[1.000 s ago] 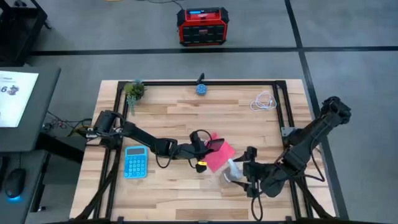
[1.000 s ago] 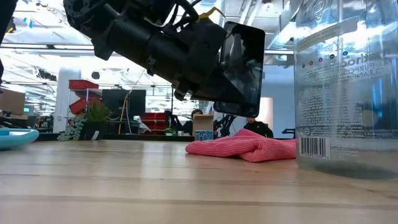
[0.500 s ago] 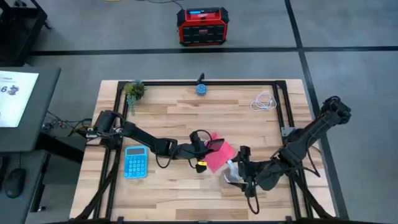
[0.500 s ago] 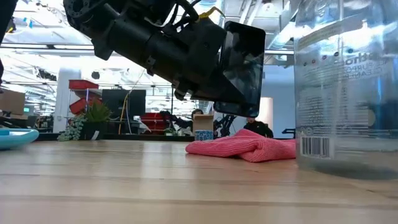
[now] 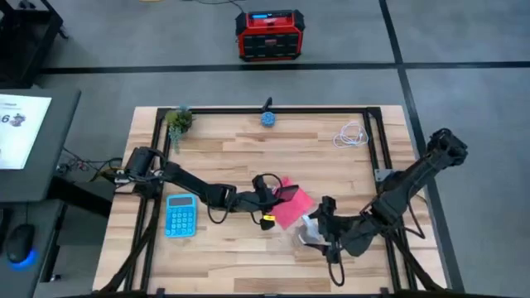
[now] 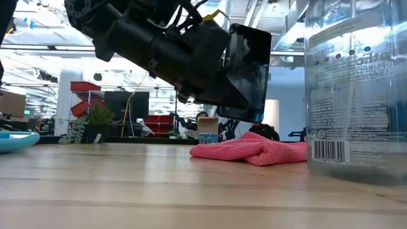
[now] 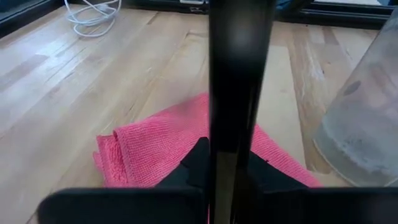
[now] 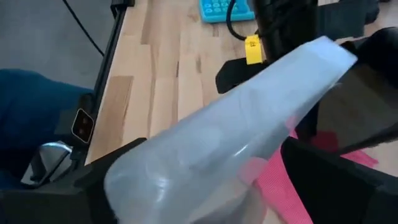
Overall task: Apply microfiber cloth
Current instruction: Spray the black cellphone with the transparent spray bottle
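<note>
The pink microfiber cloth [image 5: 291, 209] lies bunched on the table's middle [image 6: 251, 151]. Just above its left part my left gripper [image 5: 276, 197] is shut on a black phone [image 6: 249, 73], which shows edge-on in the left wrist view [image 7: 236, 81]. To the cloth's right stands a clear spray bottle [image 5: 310, 229] [image 6: 356, 95], and my right gripper [image 5: 321, 228] is shut on it from the right. My left gripper pinches the phone's one end [image 7: 214, 163] between its two fingers, coming from the table's left and slanting down. The phone stands on edge, slightly tilted, clear above the cloth. My right gripper has the bottle's upper part [image 8: 249, 124] between its two fingers [image 8: 323, 180], coming from the table's right. Whether the bottle's base [image 6: 356, 178] rests on the table or is just off it, I cannot tell.
A light-blue calculator [image 5: 180, 213] lies at the near left. A small plant [image 5: 177, 121] stands at the far left corner, a blue object [image 5: 268, 118] at the far edge, and a white cable [image 5: 354, 134] at the far right. A black frame rims the table [image 5: 248, 109].
My right gripper has moved a little toward the table's left, up to the bottle. The bottle has then shifted slightly in the low view. My left gripper and the phone have kept still above the cloth.
</note>
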`<state>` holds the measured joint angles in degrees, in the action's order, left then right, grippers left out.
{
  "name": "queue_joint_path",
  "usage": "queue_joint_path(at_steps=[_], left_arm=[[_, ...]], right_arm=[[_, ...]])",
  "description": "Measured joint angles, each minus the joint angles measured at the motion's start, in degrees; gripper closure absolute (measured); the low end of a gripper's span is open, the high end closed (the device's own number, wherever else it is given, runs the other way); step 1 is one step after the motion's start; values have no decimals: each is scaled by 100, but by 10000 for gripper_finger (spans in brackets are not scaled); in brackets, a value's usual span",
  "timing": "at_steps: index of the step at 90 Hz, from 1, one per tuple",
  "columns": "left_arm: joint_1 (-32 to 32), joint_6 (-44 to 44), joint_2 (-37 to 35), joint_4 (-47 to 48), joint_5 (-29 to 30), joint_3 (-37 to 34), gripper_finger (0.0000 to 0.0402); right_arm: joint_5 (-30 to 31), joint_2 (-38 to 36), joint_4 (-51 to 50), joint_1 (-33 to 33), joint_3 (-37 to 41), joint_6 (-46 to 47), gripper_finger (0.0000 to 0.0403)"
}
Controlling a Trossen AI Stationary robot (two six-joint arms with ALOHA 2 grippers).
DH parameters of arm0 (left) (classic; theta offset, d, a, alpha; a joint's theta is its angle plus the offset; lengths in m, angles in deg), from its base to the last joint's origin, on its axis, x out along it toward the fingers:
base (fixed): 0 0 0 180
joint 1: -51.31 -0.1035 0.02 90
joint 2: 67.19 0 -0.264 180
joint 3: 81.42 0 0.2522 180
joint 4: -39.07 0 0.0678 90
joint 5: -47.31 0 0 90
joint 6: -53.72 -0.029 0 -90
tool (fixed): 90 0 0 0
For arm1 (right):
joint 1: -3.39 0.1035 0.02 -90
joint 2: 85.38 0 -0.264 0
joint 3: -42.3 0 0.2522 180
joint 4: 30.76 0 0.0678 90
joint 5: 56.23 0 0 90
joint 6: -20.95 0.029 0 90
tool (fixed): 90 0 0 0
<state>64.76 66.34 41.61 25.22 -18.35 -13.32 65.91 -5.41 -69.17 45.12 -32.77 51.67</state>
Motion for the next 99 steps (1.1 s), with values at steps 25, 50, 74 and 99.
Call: queue_joint_path(at_steps=[25,50,74,99], left_arm=[[0,0,0,-4,0,0,388],[0,2,0,-5,0,0,388],[0,2,0,-5,0,0,388],[0,2,0,-4,0,0,388]], right_arm=[[257,0,-207,234,-1,496,70],[384,0,-401,518,-144,1092,72],[394,0,-366,782,-285,1390,72],[691,0,-879,942,-421,1242,72]])
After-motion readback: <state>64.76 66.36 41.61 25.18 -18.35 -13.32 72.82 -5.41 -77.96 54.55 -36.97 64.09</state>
